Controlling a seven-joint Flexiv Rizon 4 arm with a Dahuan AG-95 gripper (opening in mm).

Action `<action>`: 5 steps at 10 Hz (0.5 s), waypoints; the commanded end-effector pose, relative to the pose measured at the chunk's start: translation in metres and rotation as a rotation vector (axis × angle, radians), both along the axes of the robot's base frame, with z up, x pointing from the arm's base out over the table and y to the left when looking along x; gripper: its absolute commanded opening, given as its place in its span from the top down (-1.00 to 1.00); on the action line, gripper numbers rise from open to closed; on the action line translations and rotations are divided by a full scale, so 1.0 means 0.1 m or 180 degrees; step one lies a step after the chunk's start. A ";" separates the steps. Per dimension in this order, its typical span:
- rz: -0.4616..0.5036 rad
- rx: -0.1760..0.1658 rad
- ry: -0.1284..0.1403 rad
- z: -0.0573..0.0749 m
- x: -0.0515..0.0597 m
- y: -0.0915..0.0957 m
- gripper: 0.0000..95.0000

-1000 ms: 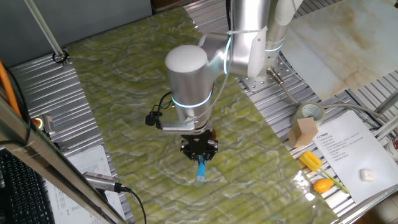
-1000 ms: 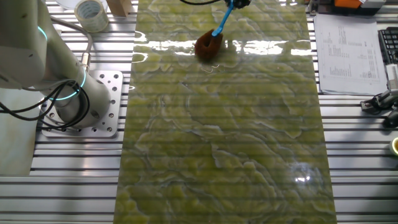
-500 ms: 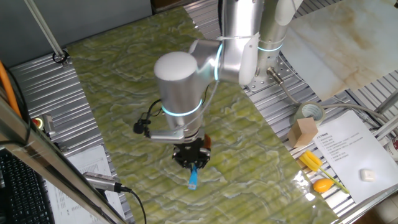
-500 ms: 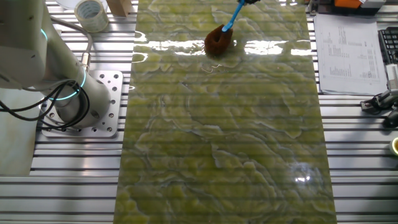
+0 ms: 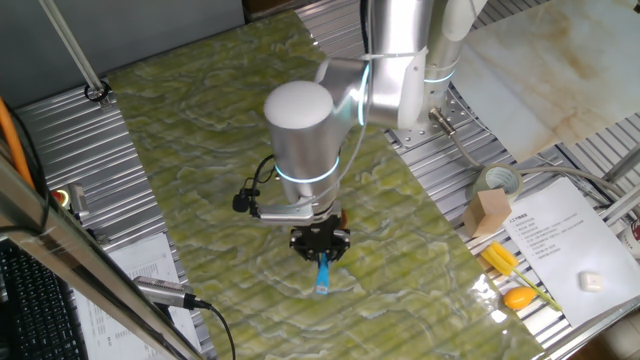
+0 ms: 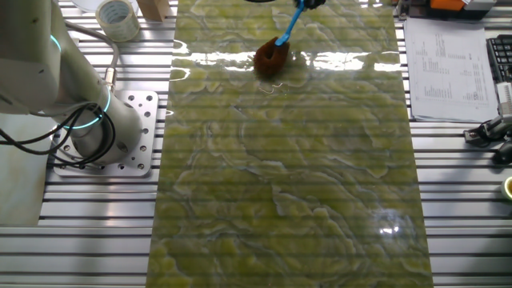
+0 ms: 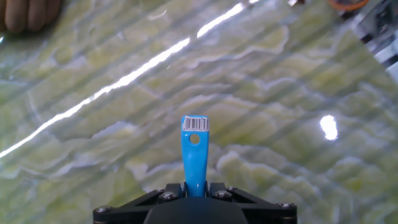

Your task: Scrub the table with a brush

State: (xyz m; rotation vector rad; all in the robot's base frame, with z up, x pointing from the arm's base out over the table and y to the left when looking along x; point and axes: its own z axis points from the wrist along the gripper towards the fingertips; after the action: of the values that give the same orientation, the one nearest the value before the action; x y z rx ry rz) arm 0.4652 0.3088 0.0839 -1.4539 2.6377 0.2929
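Tape roll point(image 5: 497, 183) beside wooden block point(image 5: 489, 212), on ribbed metal frame point(image 5: 437, 162). Printed sheet point(image 5: 562, 240) nearby, yellow tool point(image 5: 510, 278) at its edge. Keyboard point(image 5: 30, 302) at far left.

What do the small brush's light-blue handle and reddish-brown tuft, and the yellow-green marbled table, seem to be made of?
Light-blue handle: probably plastic; smooth, uniform colour, with a hanging hole. Reddish-brown tuft: looks like soft fibre bristles, matte; exact material unclear. Yellow-green marbled table: glossy, stone-patterned surface with bright glare streaks; real stone or laminate cannot be told.

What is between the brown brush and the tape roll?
In the other fixed view, the wooden block, bare table and ribbed metal frame lie between the brush and tape roll.
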 end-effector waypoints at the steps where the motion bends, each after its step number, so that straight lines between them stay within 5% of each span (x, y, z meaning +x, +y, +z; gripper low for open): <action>1: -0.0037 0.0001 -0.0006 -0.01 0.01 -0.01 1.00; 5: -0.0086 0.0031 -0.0015 -0.01 0.30 0.09 1.00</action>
State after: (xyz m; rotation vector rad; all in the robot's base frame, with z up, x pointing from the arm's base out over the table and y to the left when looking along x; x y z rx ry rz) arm 0.4980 0.3196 0.0829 -1.4129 2.6476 0.3029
